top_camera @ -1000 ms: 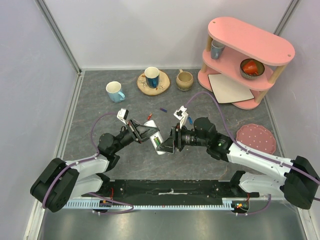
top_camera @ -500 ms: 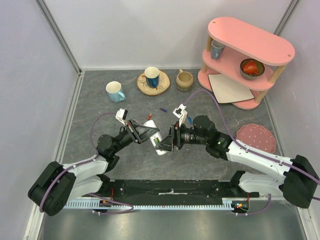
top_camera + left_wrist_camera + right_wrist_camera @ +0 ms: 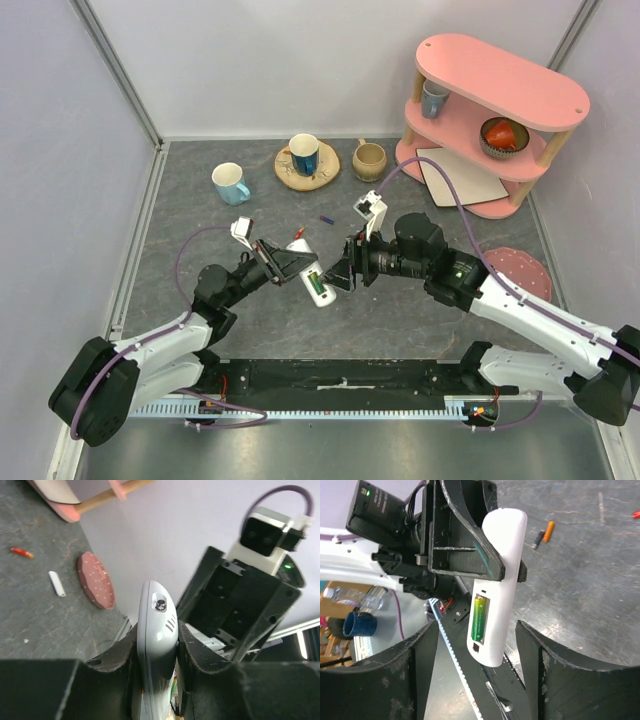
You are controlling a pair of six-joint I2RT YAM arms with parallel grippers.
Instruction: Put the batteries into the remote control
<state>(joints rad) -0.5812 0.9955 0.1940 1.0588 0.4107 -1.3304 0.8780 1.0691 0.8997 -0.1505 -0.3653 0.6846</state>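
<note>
My left gripper is shut on the white remote control and holds it above the table, slot side towards the right arm. In the right wrist view the remote has a green battery seated in its open slot. In the left wrist view the jaws pinch the remote edge-on. My right gripper is open and empty, its fingers either side of the remote's end without touching it. A red battery and a blue-purple battery lie on the table behind.
A blue cup, a cup on a saucer and a tan mug stand at the back. A pink shelf is at the back right, and a pink dotted disc is at the right. A white strip lies on the table.
My right gripper has drawn back a little to the right from the remote and its wrist has risen. The left gripper still holds the remote in about the same place.
</note>
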